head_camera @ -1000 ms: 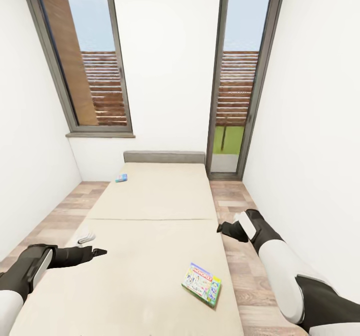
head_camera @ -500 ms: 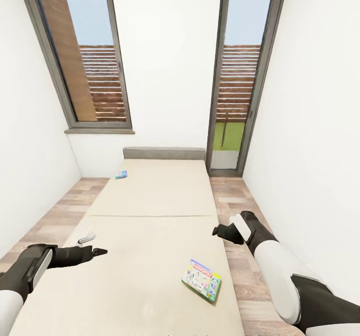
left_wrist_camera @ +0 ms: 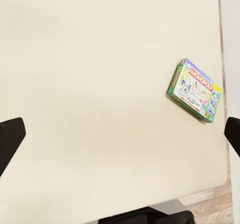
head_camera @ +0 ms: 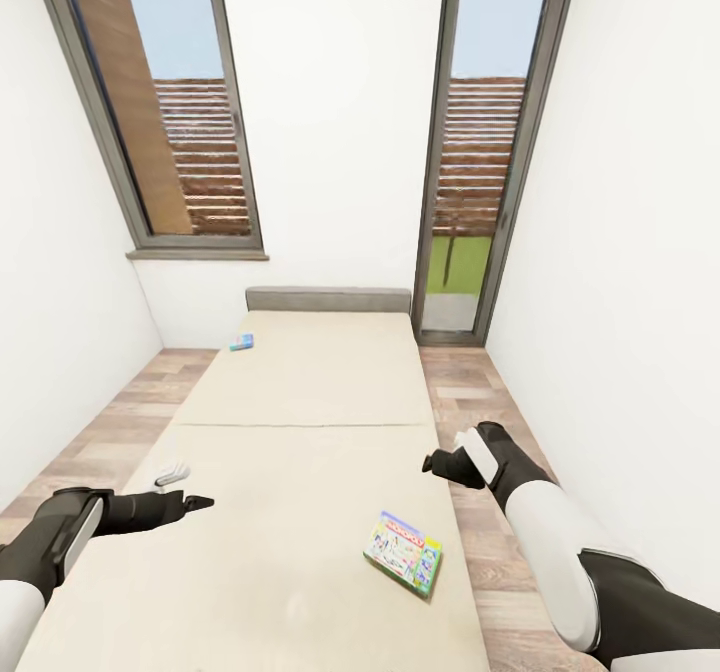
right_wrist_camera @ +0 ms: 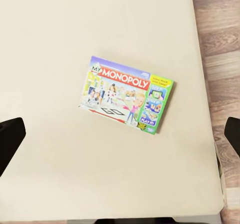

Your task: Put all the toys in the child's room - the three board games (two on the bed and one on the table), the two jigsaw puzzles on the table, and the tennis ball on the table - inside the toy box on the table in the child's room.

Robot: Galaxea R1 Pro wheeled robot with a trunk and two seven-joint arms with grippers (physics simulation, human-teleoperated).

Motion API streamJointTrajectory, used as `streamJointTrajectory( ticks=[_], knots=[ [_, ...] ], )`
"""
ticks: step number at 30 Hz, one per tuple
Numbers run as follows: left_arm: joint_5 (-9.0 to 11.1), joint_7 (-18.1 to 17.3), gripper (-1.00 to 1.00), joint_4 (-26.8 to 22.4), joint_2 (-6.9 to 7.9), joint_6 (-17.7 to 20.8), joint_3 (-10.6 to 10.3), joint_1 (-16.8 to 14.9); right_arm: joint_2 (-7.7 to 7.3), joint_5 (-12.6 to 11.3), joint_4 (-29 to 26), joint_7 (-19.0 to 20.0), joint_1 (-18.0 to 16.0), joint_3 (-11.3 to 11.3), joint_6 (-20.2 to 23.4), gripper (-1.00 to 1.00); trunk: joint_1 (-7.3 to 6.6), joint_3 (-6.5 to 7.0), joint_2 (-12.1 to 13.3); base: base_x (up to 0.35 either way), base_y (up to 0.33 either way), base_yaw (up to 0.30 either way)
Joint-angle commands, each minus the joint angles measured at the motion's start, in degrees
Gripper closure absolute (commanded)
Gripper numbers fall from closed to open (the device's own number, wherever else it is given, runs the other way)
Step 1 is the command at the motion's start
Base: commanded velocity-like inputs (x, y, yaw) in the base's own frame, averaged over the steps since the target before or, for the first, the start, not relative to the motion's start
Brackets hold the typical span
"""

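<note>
While both grippers hang open and empty, the robot faces the bed, so right gripper must descend onto the green-edged board game.

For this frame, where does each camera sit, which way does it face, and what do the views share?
Head view: high on the robot, looking forward and down along the bed; both forearms and both grippers, left and right, show.
Left wrist view: above the mattress looking down; dark fingers at the edges.
Right wrist view: above the Monopoly box looking down; fingers at the edges.
Shared: all three views show the Monopoly box on the bed.
</note>
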Motion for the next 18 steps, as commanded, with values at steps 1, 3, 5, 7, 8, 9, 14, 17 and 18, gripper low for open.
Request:
streamJointTrajectory(
  ticks=[1, 3, 5, 7, 8, 9, 14, 17, 18],
  knots=[
    [0.06, -0.19, -1.0, -0.05, 0.01, 0.44, 0.14, -0.05, 0.04, -0.61, -0.08, -0.55, -0.04, -0.19, 0.18, -1.0, 0.03, -0.23, -0.14, 0.0, 0.0, 0.0],
    [0.06, -0.21, -1.0, -0.09, 0.03, 0.44, 0.14, -0.05, 0.05, -0.62, -0.08, -0.56, -0.04, -0.17, 0.2, -1.0, 0.03, -0.42, -0.14, 0.0, 0.0, 0.0],
    [0.06, -0.24, -1.0, -0.24, 0.05, 0.47, 0.15, -0.05, 0.05, -0.65, -0.08, -0.54, -0.04, -0.15, 0.27, -1.0, 0.03, -0.61, -0.14, 0.0, 0.0, 0.0],
    [0.09, -0.29, -1.0, -0.49, 0.06, 0.54, 0.15, -0.05, 0.07, -0.68, -0.08, -0.53, -0.04, -0.15, 0.34, -1.0, 0.03, -0.8, -0.14, 0.0, 0.0, 0.0],
    [0.1, -0.32, -1.0, -0.67, 0.06, 0.59, 0.15, -0.05, 0.09, -0.68, -0.08, -0.53, -0.04, -0.11, 0.39, -1.0, 0.03, -0.89, -0.14, 0.0, 0.0, 0.0],
    [0.11, -0.34, -1.0, -0.83, 0.07, 0.64, 0.15, -0.05, 0.13, -0.69, -0.08, -0.53, -0.04, -0.08, 0.43, -1.0, 0.03, -0.99, -0.14, 0.0, 0.0, 0.0],
    [0.13, -0.4, -1.0, -1.53, 0.07, 0.82, 0.15, -0.05, 0.78, -0.67, -0.08, -0.52, -0.04, 0.0, 0.56, -1.0, 0.03, -1.46, -0.14, 0.0, 0.0, 0.0],
    [0.17, -0.41, -1.0, -1.75, 0.07, 0.89, 0.15, -0.05, 1.06, -0.65, -0.1, -0.52, -0.04, 0.02, 0.61, -1.0, 0.03, -1.74, -0.14, 0.0, 0.0, 0.0],
    [0.2, -0.43, -1.0, -1.8, 0.07, 0.9, 0.15, -0.05, 1.14, -0.64, -0.11, -0.52, -0.04, 0.03, 0.62, -1.0, 0.03, -1.84, -0.14, 0.0, 0.0, 0.0]
  ],
)
